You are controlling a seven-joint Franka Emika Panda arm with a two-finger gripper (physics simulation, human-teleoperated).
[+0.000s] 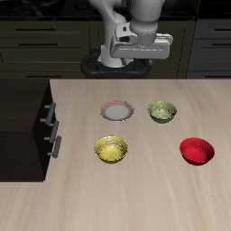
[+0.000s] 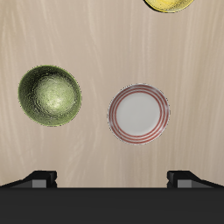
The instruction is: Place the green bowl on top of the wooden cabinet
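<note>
The green bowl [image 1: 162, 111] is small, round and olive-green with a speckled inside. It sits on the table, and it also shows in the wrist view [image 2: 50, 95]. The wooden cabinet [image 1: 25, 117] is a very dark box with a flat top and three drawers with silver handles, at the table's edge. My gripper [image 1: 142, 45] hangs high above the back of the table, above the plate and the green bowl, touching nothing. Its fingertips [image 2: 41, 179] stand wide apart and hold nothing.
A white plate with a red rim [image 1: 118, 111] lies beside the green bowl, also in the wrist view [image 2: 138, 113]. A yellow speckled bowl [image 1: 111, 149] and a red bowl [image 1: 197, 150] sit nearer the table's front edge. Dark cupboards [image 1: 54, 36] line the back wall.
</note>
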